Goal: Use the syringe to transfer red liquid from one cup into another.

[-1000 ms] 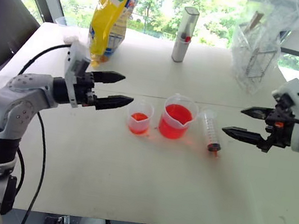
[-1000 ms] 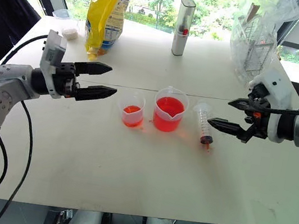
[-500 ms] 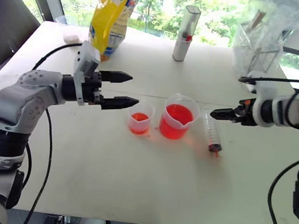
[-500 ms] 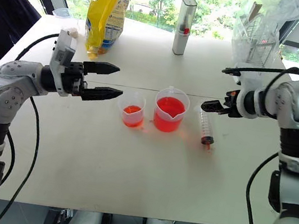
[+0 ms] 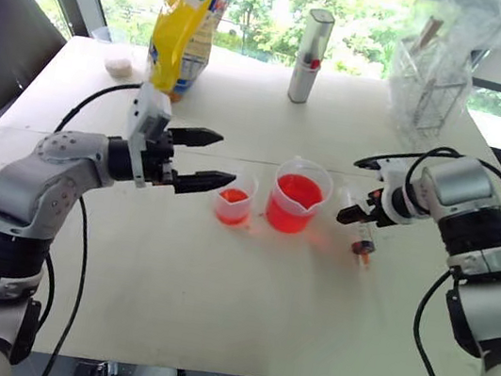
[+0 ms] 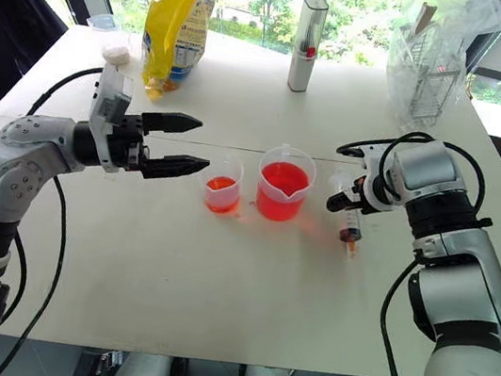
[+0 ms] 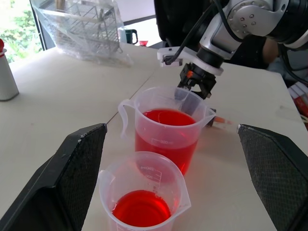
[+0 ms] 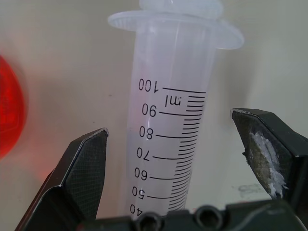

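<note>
Straddling syringe (image 8: 166,144), right claw (image 8: 183,163) spread, not touching; left claw (image 5: 205,159) spread beside smaller cup (image 5: 234,198).

A white table (image 5: 211,315) carries the clutter at its far edge, by the window. A tall yellow bag (image 5: 189,21) stands upright at the far left, with a small white object (image 5: 118,61), perhaps a little cup or lid, just beside it. Near the middle of the far edge stands 1 grey rectangular bottle (image 5: 310,56) with a red mark. At the far right a wire rack (image 5: 428,87) sits wrapped in clear plastic film. A dark mug (image 7: 130,36) stands beyond the rack.
</note>
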